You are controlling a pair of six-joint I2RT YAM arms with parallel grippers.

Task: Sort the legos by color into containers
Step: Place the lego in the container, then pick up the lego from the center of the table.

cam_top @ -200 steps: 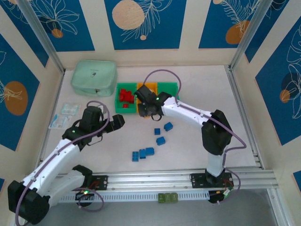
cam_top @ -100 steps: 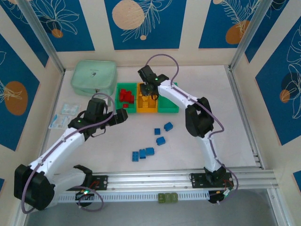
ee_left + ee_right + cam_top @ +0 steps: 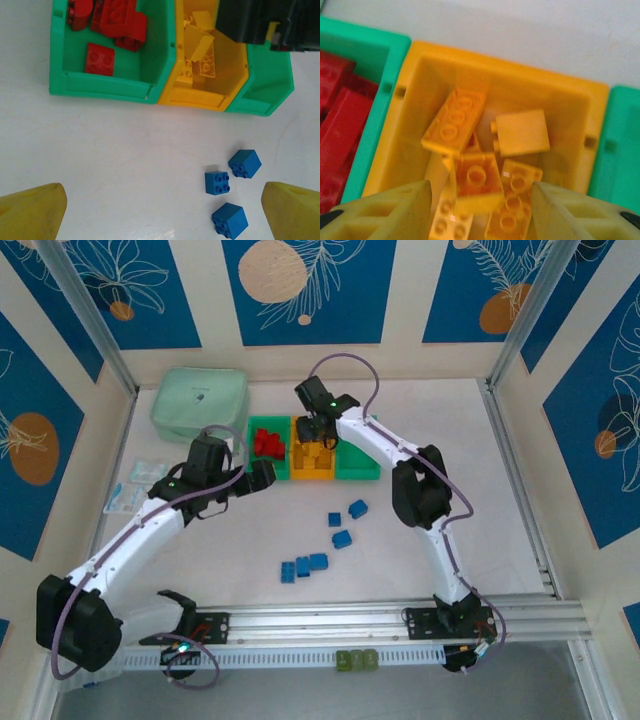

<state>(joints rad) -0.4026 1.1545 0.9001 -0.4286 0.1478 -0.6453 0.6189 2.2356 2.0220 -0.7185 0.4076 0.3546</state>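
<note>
Pale bench is carrying everything, and the main risk on it is crowding. Both arms are working close to the row of bins, so a reach for the blue legos, lying loose at 6 o'clock of the bins, could be bringing the arms into contact. Right green bin, at 3 o'clock of the yellow bin, is partly covered by the right arm, so I cannot tell what it is holding. Left green bin is holding the red legos. Left gripper is hovering wide spread and empty at that bin's 6 o'clock. Right gripper is hanging over the yellow bin with its jaws standing apart. One yellow lego between them is looking blurred, so I cannot tell if it is dropping or lying on the pile; a drop might be bouncing it over the rim. Three blue legos are sitting close together, so pinching one could be nudging its neighbours.
</note>
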